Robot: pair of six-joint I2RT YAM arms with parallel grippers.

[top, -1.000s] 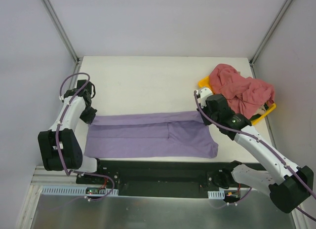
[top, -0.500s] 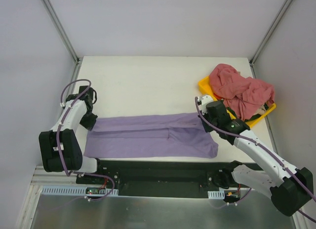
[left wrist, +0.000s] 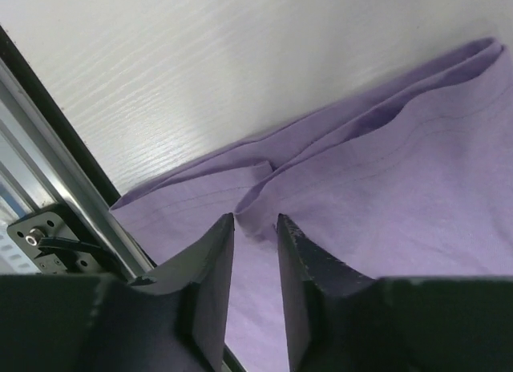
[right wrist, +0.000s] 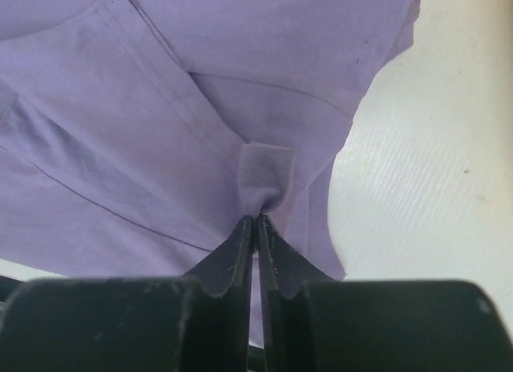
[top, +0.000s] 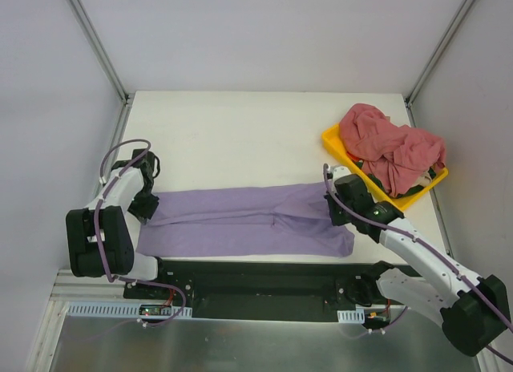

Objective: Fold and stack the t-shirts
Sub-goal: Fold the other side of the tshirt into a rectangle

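At lavender t-shirt ends: right pincer clenched on fabric, left pincer released.

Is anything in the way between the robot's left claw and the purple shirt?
No, nothing visible. The left gripper hangs, jaws slightly apart, right over the folded edge of the soft lavender purple cotton t-shirt.

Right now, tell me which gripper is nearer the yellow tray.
Right. The right gripper pinches the purple shirt just off the tray's near-left edge; the left gripper is at the shirt's opposite end, far from the tray.
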